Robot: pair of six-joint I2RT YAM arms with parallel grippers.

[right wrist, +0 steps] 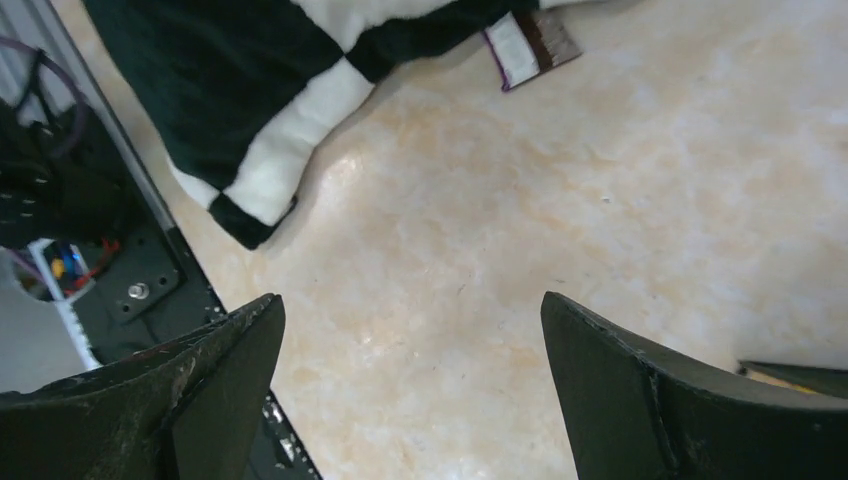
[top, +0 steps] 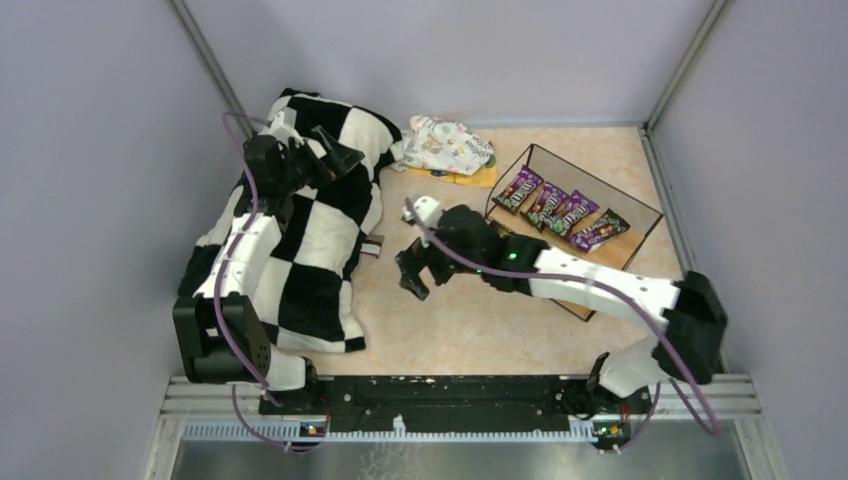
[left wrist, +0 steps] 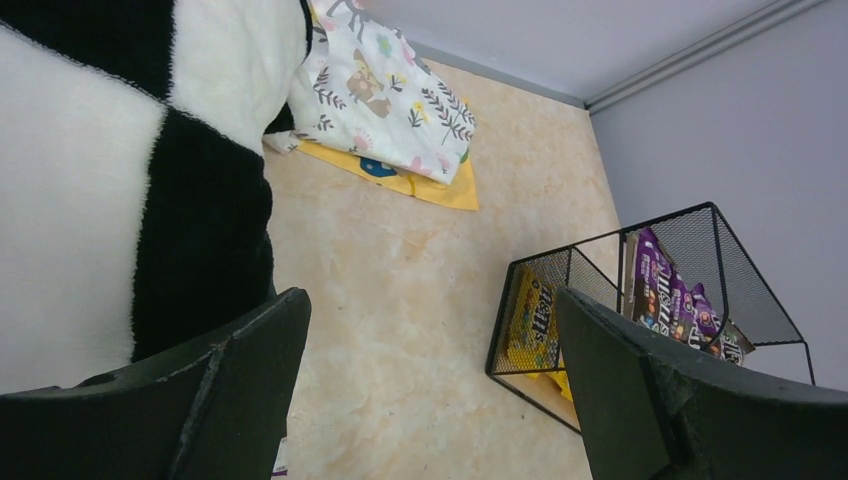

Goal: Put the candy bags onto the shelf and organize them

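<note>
Four purple candy bags (top: 572,213) lie side by side on the upper board of the shelf (top: 622,250), which stands at the far right of the counter (top: 470,320). They slope with the slanted board, each touching or just beside its neighbour. Through the mesh side of the shelf, the left wrist view shows yellow candy bags (left wrist: 530,322) on the lower board, beneath the purple ones; how many there are cannot be told. Another packet (top: 372,247) pokes out from under the right edge of the checkered blanket (top: 300,235), flat on the counter, with only its end showing.

The right pincer (right wrist: 412,300) hangs over bare counter between the blanket and the shelf, its fingers spread wide with nothing between them. The half-hidden packet lies near it, on the blanket side. The left pincer (left wrist: 432,305) is above the far part of the blanket, likewise wide and holding nothing, and its camera looks across the counter to the shelf.

At the back, a floral cloth bundle (top: 450,145) leans against the blanket and sits on top of a yellow sheet (top: 472,178), whose near edge sticks out from under it. The sheet lies near the shelf's far left corner, not touching it
</note>
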